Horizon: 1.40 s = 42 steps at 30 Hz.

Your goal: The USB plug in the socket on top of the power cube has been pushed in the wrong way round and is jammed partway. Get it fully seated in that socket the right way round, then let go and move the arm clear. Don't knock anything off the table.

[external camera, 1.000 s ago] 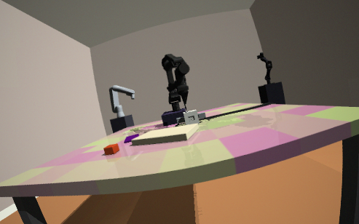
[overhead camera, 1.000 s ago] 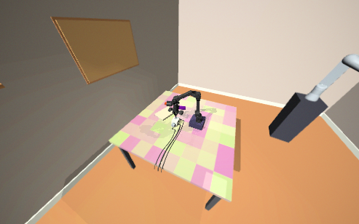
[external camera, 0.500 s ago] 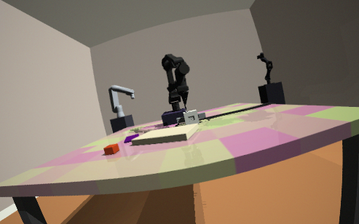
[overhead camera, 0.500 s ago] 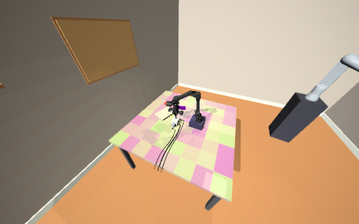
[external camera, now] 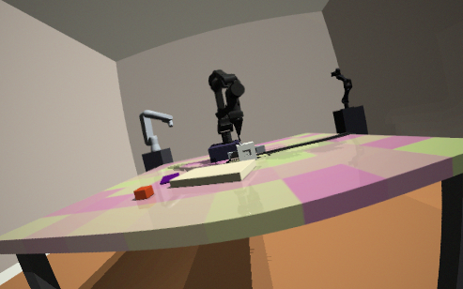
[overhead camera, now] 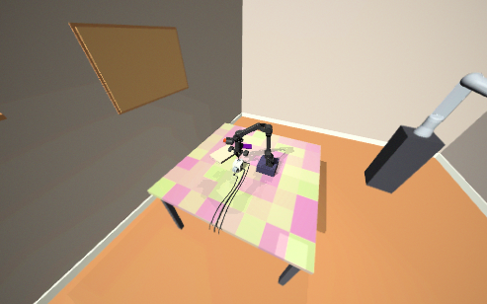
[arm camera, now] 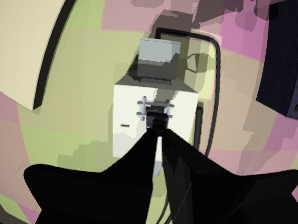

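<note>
The white power cube (overhead camera: 238,167) (external camera: 240,154) (arm camera: 126,107) stands on the table, its top face toward the wrist camera. The small dark USB plug (arm camera: 158,119) is at the top socket, with silvery metal parts on both sides of it. My gripper (overhead camera: 239,158) (external camera: 239,139) (arm camera: 158,133) points down over the cube, fingertips close together, shut on the plug. The fingers hide part of the plug and the near part of the cube's top. How deep the plug sits and which way round it is cannot be told.
A grey block-shaped plug (arm camera: 159,54) sticks out of one cube side. Black cables (overhead camera: 227,198) (arm camera: 218,75) run beside the cube and across the table. A cream slab (external camera: 205,174) (arm camera: 25,47), a purple block (external camera: 169,178) and an orange-red block (external camera: 143,192) lie nearby.
</note>
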### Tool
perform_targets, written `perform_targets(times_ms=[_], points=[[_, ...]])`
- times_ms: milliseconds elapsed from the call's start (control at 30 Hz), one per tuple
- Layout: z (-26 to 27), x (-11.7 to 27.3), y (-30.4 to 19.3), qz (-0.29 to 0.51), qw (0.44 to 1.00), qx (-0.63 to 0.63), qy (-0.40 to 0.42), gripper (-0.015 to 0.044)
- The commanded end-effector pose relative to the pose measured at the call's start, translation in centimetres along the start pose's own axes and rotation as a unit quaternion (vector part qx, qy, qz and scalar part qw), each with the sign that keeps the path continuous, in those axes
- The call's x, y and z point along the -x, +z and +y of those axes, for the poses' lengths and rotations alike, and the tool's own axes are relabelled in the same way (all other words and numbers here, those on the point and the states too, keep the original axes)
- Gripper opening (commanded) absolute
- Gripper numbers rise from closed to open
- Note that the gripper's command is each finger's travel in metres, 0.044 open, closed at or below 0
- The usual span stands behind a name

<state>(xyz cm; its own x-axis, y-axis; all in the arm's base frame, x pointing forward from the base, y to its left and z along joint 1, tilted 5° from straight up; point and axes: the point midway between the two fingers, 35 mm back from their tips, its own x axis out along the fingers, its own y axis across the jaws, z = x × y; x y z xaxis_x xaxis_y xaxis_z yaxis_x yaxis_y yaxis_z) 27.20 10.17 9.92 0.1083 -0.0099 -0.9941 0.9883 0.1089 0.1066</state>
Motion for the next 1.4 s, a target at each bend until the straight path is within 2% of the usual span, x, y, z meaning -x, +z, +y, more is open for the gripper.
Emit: perform_targets(times_ms=[0,1367], points=[[0.02,-0.17,0.06,-0.003,1.0,-0.001,0.0,0.0],[0.02,-0.67,0.04,-0.003,1.0,-0.001,0.0,0.0]])
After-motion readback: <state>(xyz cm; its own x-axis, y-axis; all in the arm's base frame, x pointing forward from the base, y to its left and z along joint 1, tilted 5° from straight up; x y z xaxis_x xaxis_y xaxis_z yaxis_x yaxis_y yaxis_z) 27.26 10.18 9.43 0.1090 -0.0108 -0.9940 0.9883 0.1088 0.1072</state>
